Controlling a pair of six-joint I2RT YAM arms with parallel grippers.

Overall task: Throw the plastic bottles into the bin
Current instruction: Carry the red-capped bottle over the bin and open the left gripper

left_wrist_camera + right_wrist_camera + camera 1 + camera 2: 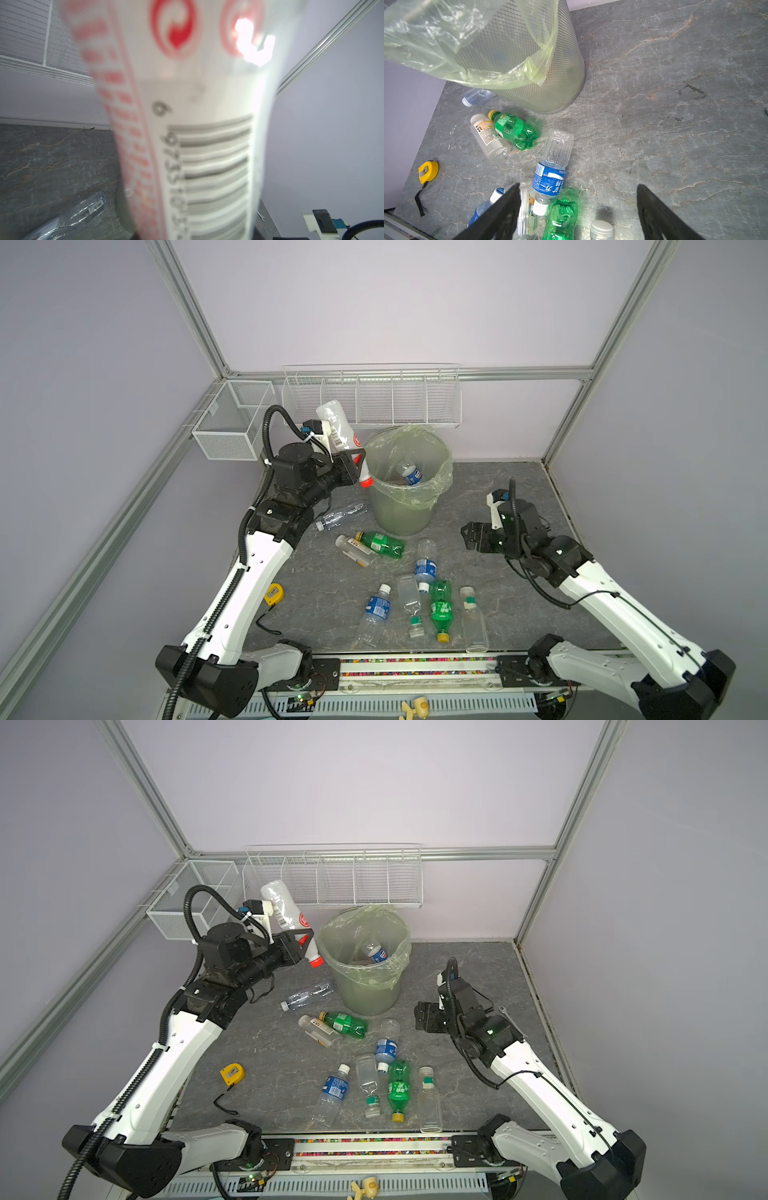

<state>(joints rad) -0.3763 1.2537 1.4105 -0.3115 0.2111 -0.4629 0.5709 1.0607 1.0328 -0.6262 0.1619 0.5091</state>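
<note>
My left gripper (353,464) is shut on a white bottle with a red cap (338,431), held tilted with the cap down just outside the left rim of the bin (399,506). That bottle's label (187,124) fills the left wrist view and hides the jaws. A blue-labelled bottle (409,473) lies inside the green-lined bin (365,994). Several bottles lie on the table in front of the bin: a clear one (340,515), a green one (380,543), a blue-labelled one (550,178). My right gripper (578,187) stands open and empty above the table, right of the bottles (471,535).
A yellow tape measure (273,594) lies on the table beside the left arm. White wire baskets hang on the back wall (370,398) and on the left frame (232,423). Grey stone-patterned tabletop (675,124) stretches right of the bin.
</note>
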